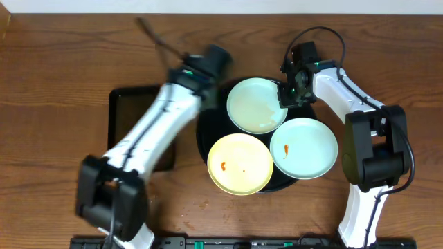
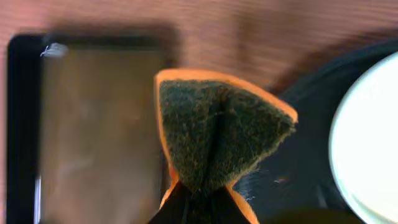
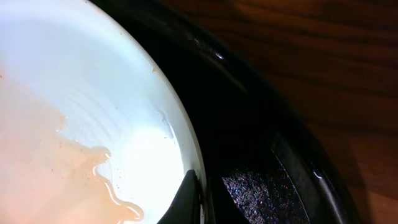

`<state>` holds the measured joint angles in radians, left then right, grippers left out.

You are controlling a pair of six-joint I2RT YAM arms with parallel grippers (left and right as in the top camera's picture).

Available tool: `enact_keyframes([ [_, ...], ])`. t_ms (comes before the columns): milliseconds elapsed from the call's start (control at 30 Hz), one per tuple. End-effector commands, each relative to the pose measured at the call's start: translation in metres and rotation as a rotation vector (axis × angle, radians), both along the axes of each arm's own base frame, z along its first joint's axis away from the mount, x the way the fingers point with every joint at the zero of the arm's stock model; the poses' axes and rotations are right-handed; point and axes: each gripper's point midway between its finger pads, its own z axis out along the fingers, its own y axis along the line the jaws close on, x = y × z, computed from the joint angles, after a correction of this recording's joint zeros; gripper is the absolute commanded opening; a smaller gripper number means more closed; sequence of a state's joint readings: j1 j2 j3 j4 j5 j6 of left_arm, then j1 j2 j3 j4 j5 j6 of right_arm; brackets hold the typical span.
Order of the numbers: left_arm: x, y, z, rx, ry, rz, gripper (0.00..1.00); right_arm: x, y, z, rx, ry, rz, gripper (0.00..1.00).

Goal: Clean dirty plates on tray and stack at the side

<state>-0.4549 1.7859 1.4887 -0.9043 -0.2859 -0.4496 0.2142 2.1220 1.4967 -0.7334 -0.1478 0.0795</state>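
Gripped a green-and-orange scouring pad (image 2: pixel 217 130) tight in the left tool (image 2: pixel 199 208), up over the left edge of the round black tray (image 1: pixel 203 135), beside the rectangular tray (image 1: pixel 128 111) on the bench (image 1: pixel 55 69). Pinched the right rim of the rear mint plate (image 1: pixel 255 107) with the right tool (image 1: pixel 288 95), clamped shut. Showed a watery pale film there. Found all three on the round tray: yellow plate (image 1: pixel 240 164) in front, second mint plate (image 1: pixel 304 149) right, both with orange-red specks.

Dark brown wooden table (image 1: pixel 55 55); pale strip of wall (image 1: pixel 208 5) along its far edge
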Motion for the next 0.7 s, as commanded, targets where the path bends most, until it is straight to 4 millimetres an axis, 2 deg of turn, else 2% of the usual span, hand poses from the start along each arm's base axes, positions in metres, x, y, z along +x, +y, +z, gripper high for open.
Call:
enact_keyframes([
  [0, -0.015, 0.068, -0.013, -0.078, 0.147, 0.203, 0.07, -0.015, -0.017, -0.021, -0.083, 0.061, -0.016, 0.01],
  [100, -0.031, 0.114, -0.03, -0.064, 0.217, 0.318, 0.07, -0.015, -0.017, -0.021, -0.083, 0.061, -0.016, 0.01],
  [133, -0.035, 0.124, -0.036, -0.075, 0.233, 0.349, 0.08, -0.015, -0.017, -0.021, -0.082, 0.062, -0.016, 0.01],
  [300, -0.05, 0.147, -0.084, -0.213, 0.273, 0.413, 0.08, -0.014, -0.017, -0.021, -0.082, 0.058, -0.017, 0.01],
  [367, -0.056, 0.158, -0.098, -0.226, 0.267, 0.45, 0.13, -0.014, -0.016, -0.021, -0.081, 0.055, -0.017, 0.01],
  [400, -0.058, 0.163, -0.1, -0.227, 0.27, 0.463, 0.22, -0.013, -0.016, -0.021, -0.081, 0.054, -0.017, 0.01],
  [433, -0.058, 0.165, -0.1, -0.227, 0.269, 0.46, 0.29, -0.013, -0.016, -0.021, -0.081, 0.055, -0.017, 0.01],
  [567, -0.054, 0.163, -0.097, -0.225, 0.262, 0.409, 0.38, -0.013, -0.016, -0.021, -0.081, 0.055, -0.016, 0.01],
  [667, -0.045, 0.137, -0.088, -0.355, 0.253, 0.329, 0.46, -0.014, -0.016, -0.021, -0.081, 0.055, -0.016, 0.01],
])
